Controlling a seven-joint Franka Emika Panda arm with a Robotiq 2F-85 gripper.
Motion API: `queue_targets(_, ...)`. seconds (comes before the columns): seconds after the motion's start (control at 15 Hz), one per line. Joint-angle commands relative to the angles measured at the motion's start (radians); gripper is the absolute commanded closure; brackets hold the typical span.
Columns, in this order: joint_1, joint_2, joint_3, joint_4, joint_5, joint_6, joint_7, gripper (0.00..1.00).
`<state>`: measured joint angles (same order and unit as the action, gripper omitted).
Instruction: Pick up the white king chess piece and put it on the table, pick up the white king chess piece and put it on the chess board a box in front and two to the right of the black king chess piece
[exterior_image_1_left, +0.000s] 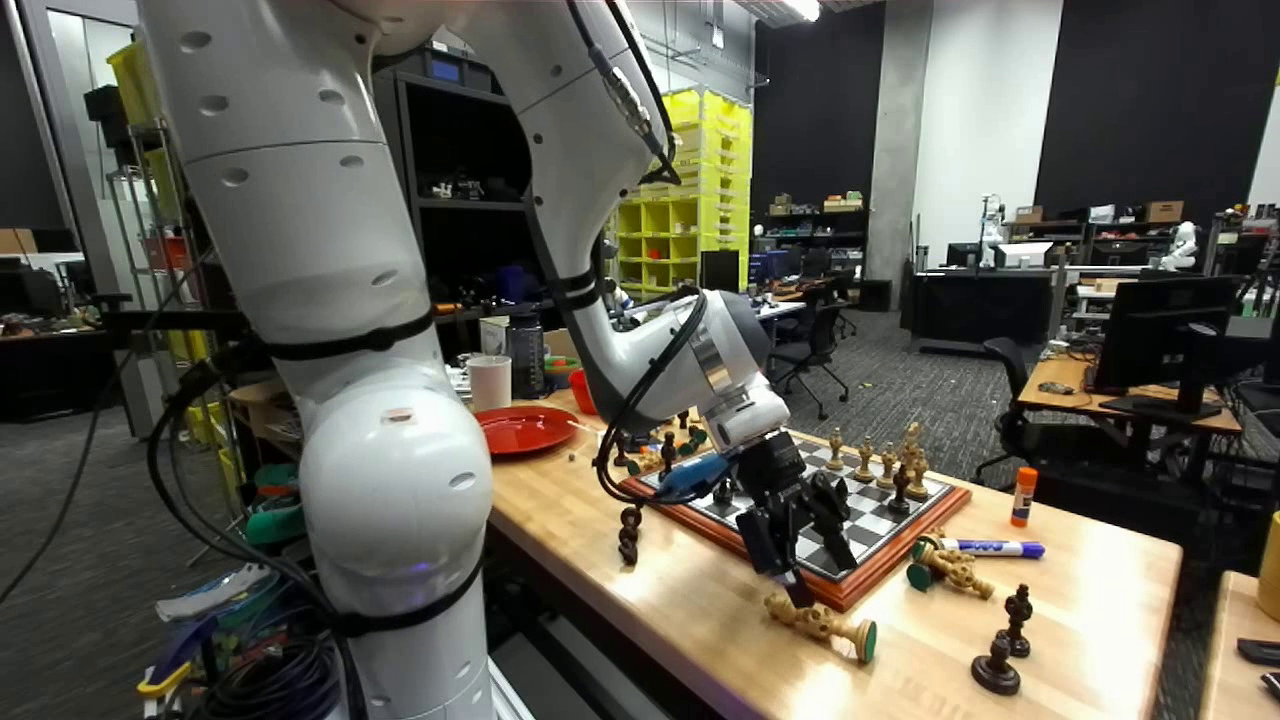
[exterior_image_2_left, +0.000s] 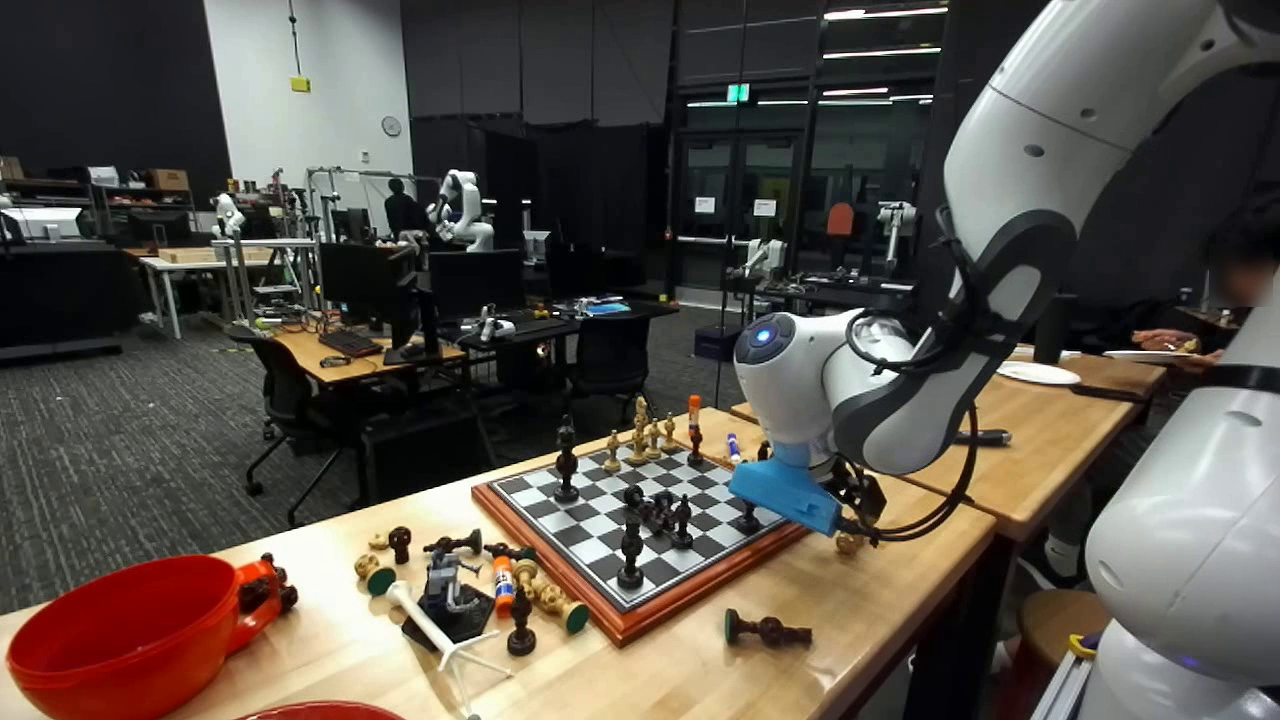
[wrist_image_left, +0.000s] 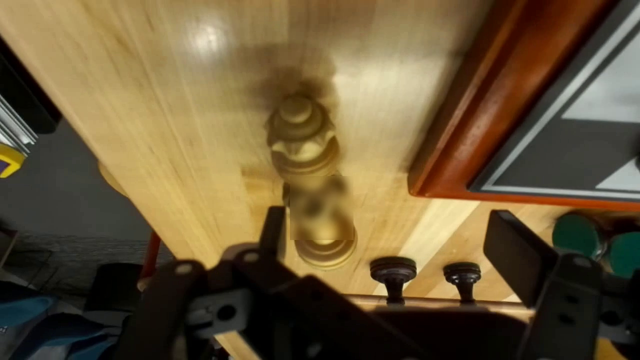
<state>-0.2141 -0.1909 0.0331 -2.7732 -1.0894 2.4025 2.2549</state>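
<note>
Low over the table hangs the pincer, spread wide, and there below it, flat on its side, lies the white king! In an exterior view the king's head points to 10 o'clock, its green base to 4, and it rests on the table just off the near corner of the board, down at the board's 6 o'clock. Over to the wrist view: head up near 12, base at 6, the middle blurred. One jaw stands just beside the king at 7 o'clock, touching or not, nobody can tell; the opposite jaw is well apart, between 3 and 4. The board's corner shows at 3, apart from the king. Around it in an exterior view: two black pieces upright at 3 o'clock, toppled white pieces at 2, with a marker and an upright glue stick past them. Up on the board, in an exterior view, a tall black piece stands between 10 and 11 o'clock.
</note>
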Motion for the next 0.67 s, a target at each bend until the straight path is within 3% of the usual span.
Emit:
queue_targets(0.0,0.053,0.025,-0.024,0.000,-0.022,-0.023,0.048,0.00)
queue_targets(0.6,0.084,0.014,-0.044,-0.009,-0.013,-0.076,0.068,0.00)
